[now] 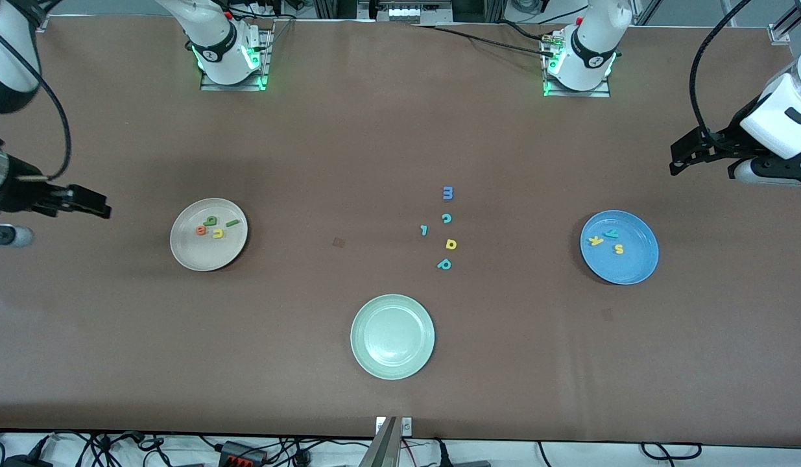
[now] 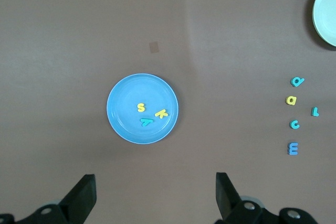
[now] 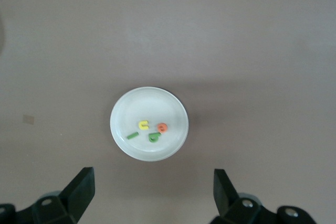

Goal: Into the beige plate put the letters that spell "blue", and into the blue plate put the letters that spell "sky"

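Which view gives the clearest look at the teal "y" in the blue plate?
The left wrist view: it looks straight down on the blue plate, and the teal "y" lies plain beside the yellow "s" and "k". The front view shows it smaller. The right wrist view misses it.

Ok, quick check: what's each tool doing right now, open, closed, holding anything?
Left tool: open, empty, up over the table's edge by the blue plate.
Right tool: open, empty, by the beige plate.
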Motion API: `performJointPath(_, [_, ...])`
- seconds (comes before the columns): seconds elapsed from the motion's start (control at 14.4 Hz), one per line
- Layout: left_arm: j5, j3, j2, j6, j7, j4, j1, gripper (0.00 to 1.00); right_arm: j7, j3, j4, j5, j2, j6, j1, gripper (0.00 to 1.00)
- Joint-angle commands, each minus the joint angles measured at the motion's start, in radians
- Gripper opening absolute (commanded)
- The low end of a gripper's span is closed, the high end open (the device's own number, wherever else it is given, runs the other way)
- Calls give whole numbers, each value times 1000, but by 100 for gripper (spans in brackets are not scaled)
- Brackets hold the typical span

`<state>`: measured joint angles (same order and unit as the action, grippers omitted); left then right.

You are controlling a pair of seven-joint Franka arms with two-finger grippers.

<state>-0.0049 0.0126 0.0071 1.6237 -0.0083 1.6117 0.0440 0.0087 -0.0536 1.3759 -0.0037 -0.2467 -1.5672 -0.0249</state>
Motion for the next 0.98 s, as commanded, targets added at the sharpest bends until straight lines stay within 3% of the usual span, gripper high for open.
performJointPath(0.0, [17, -6, 8, -13, 5, -24, 10, 100, 22, 35, -50, -16, 4, 39, 58, 100])
performJointPath(0.35, [17, -6, 8, -13, 5, -23, 10, 100, -31, 35, -31, -22, 50, 90, 63, 100])
performJointPath(0.7, [17, -6, 8, -13, 5, -24, 10, 100, -35, 34, 262, -22, 226, -72, 60, 100])
performJointPath(0.91, [17, -6, 8, -13, 5, -24, 10, 100, -29, 35, 307, -22, 271, -83, 59, 100])
